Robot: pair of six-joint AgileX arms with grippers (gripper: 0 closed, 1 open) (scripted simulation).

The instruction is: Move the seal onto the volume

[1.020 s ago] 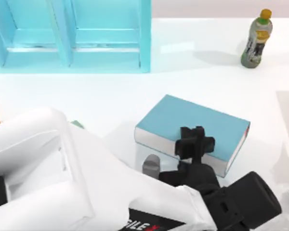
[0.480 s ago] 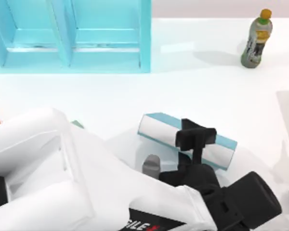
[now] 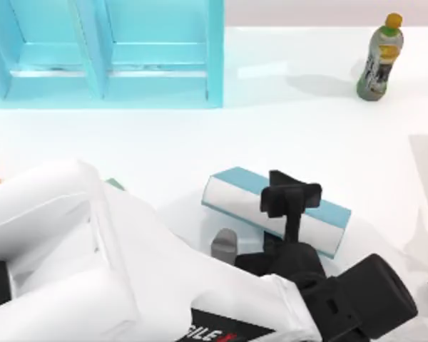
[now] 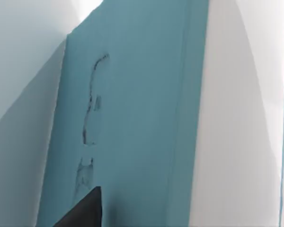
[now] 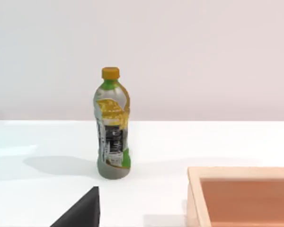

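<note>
The left gripper (image 3: 291,196) sits just right of centre in the lower half of the top view, its black fingers against the volume (image 3: 271,206). The book is tipped up on its edge: its white page block faces the camera and only a narrow strip of teal cover shows along the upper side. In the left wrist view the teal cover (image 4: 132,118) rises steeply through the middle of the frame, with faint dark scuff marks on it and a white page edge to its right. A dark finger (image 4: 83,210) shows at the lower left of that frame.

The left arm (image 3: 93,263) fills the lower left of the top view; on its sleeve near the bottom edge the letters "ILE" can be read, the rest cut off. A small grey cylinder (image 3: 225,244) stands just below the book's left end.

Farther out, a turquoise shelf unit (image 3: 107,50) occupies the upper left, and a bottle (image 3: 379,58) with an orange cap stands at the upper right. In the right wrist view the bottle (image 5: 112,127) stands left of centre; its label print is too small to read. A tan box (image 5: 241,196) lies at the lower right there. I cannot tell how the right gripper stands.
</note>
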